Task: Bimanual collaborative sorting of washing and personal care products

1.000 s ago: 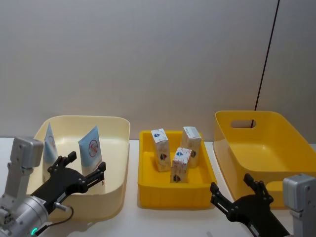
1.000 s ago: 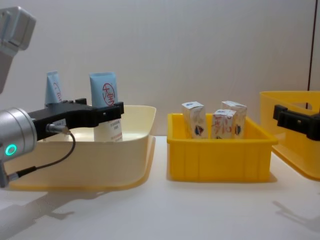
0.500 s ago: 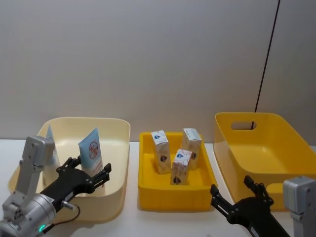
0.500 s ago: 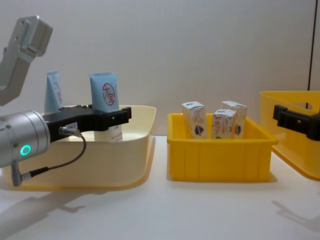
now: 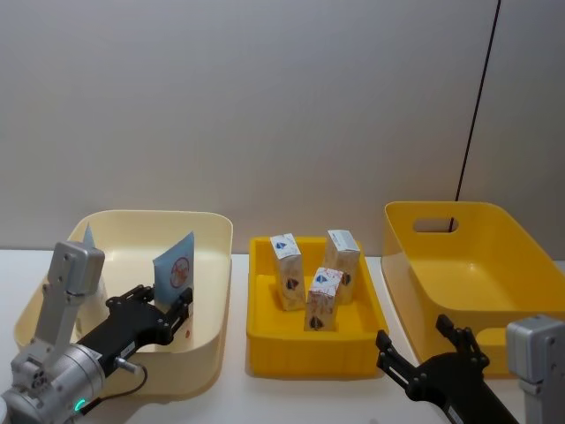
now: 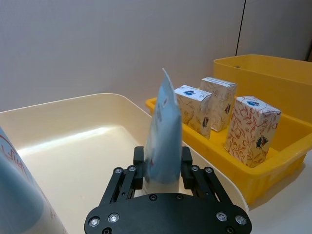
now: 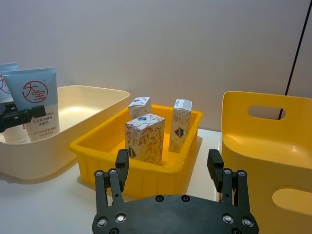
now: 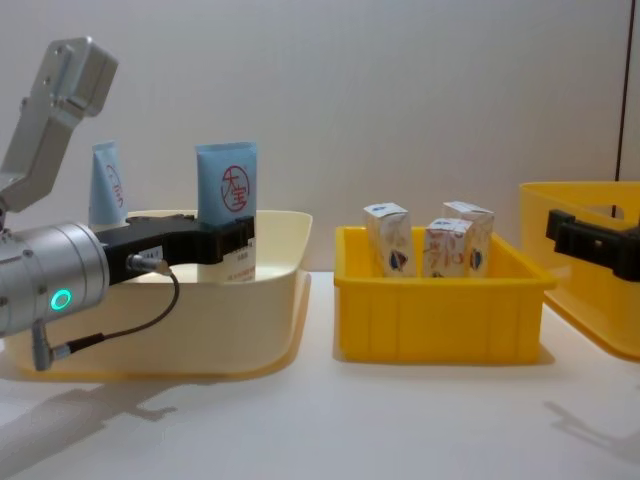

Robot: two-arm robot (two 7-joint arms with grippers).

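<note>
The left gripper (image 6: 163, 165) reaches into the cream-coloured bin (image 5: 214, 231) at the robot's left, its two black fingers (image 6: 139, 167) pressed against the opposite flat faces of a pale blue squeeze tube (image 8: 227, 186) and pinching it around the middle of its body. That tube stands about upright with the white end down and the red circular logo facing the chest camera, near the bin's right wall. Whether its base touches the bin floor cannot be told. A second squeeze tube (image 8: 108, 196) of the same kind stands farther left in the same bin, apart from the gripper. In the middle of the table sits a small yellow tray (image 5: 265, 343) holding three white cartons printed blue and reddish, all upright: one carton (image 5: 286, 268) toward the left, another carton (image 5: 342, 253) toward the back right, and a third carton (image 5: 323, 297) nearest the front. To the right stands a large yellow bin (image 5: 399, 231) with a handle slot in its far wall. The right gripper (image 7: 169, 169) hovers low in front of that bin, near the table's front edge, its fingers spread wide with nothing between them.
</note>
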